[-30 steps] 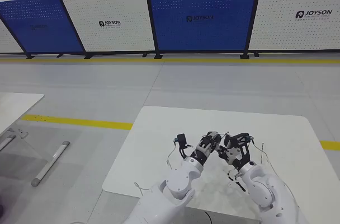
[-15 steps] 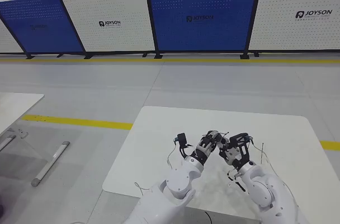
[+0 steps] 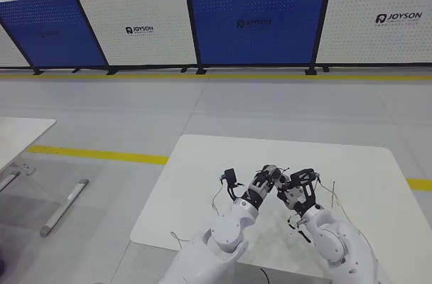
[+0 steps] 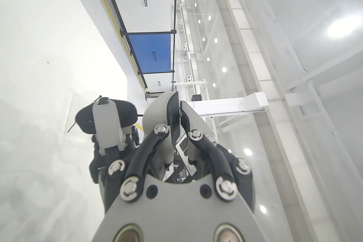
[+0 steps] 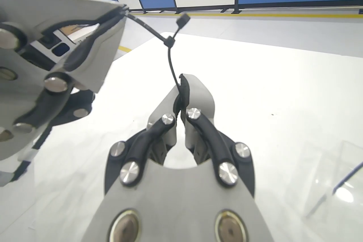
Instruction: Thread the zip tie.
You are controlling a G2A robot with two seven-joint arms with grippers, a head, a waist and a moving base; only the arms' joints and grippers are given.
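Judging by the right wrist view, the threading looks part done. The zip tie (image 5: pixel 171 61) is held up in the air, and its lock head (image 5: pixel 169 41) is the pt where three black runs meet.

- Run 1 drops from the lock head into the right gripper (image 5: pixel 181 84). Its fingers are pressed together on the strap, near the lock head.
- Run 2 goes sideways from the lock head to the left gripper (image 5: pixel 122 12) and is pinched between its closed tips. That grip sits a bit farther from the lock head than the right one.
- Run 3 is a short stub (image 5: pixel 184 18) sticking out of the lock head on the side away from the left gripper. It ends in a small dark block; can't tell if that's the tail tip or sth else.

Done, prob.: the strap seems to go into the lock head on one side and come out the other, so the tip is likely thru. Can't tell whether this is one tie looped on itself or two ties joined.

Left, prob.: pull more strap thru the lock head so the stub gets longer and the catch seats. No closed loop is visible yet.

The table (image 5: pixel 269 78) lies well below the lock head, w/ no part of the tie touching it.
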